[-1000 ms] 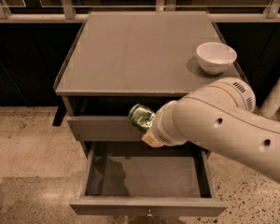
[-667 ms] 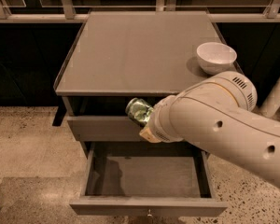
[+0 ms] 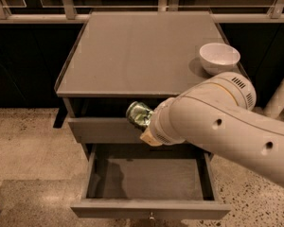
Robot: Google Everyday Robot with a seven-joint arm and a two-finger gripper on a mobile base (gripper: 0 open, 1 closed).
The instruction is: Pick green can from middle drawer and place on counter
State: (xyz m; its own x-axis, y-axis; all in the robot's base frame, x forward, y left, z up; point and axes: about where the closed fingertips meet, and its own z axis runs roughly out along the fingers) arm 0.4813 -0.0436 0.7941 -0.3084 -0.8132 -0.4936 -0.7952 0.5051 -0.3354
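The green can [image 3: 139,115] is shiny green, lies tilted in the air at the end of my arm, and sits in front of the upper drawer front, just below the counter's front edge. My gripper [image 3: 145,119] is shut on it; the white wrist hides most of the fingers. The middle drawer [image 3: 149,209] is pulled wide open below, and its grey inside shows nothing in it. The counter [image 3: 137,51] is a broad flat grey top above the can.
A white bowl [image 3: 219,56] stands at the counter's right edge. The upper drawer front [image 3: 102,129] is partly pulled out. My big white arm [image 3: 227,122] crosses from the right over the open drawer. A rail and glass run behind the counter.
My arm has lifted the green can a little up and to the left, closer to the counter's front edge. The drawer and bowl have not moved.
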